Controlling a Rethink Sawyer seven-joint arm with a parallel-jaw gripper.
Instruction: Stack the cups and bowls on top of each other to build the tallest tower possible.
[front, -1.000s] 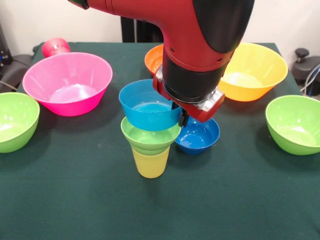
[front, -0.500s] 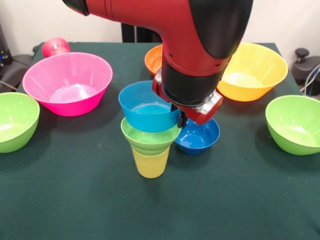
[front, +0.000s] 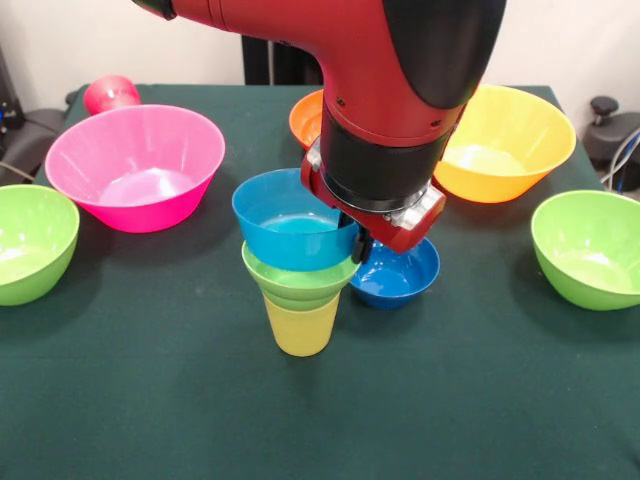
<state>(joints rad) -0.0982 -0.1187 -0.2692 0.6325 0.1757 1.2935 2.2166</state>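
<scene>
The tower stands mid-table: a pale yellow cup (front: 300, 326) at the bottom, a lime green bowl (front: 298, 280) nested on it, and a light blue bowl (front: 288, 228) on top, sitting slightly off to the left. My gripper (front: 360, 246) reaches down at the light blue bowl's right rim and is shut on that rim; the red and black arm hides most of it. A dark blue bowl (front: 398, 274) sits on the table just right of the tower, under the arm. A red cup (front: 110, 93) lies at the far left corner.
A large pink bowl (front: 135, 165) is at the back left and a large yellow-orange bowl (front: 510, 140) at the back right. An orange-red bowl (front: 307, 118) peeks out behind the arm. Lime green bowls sit at the left edge (front: 30, 242) and at the right (front: 590, 248).
The light blue bowl has shifted a little to the left on the stack, moving together with the gripper. Everything else is where it was.
</scene>
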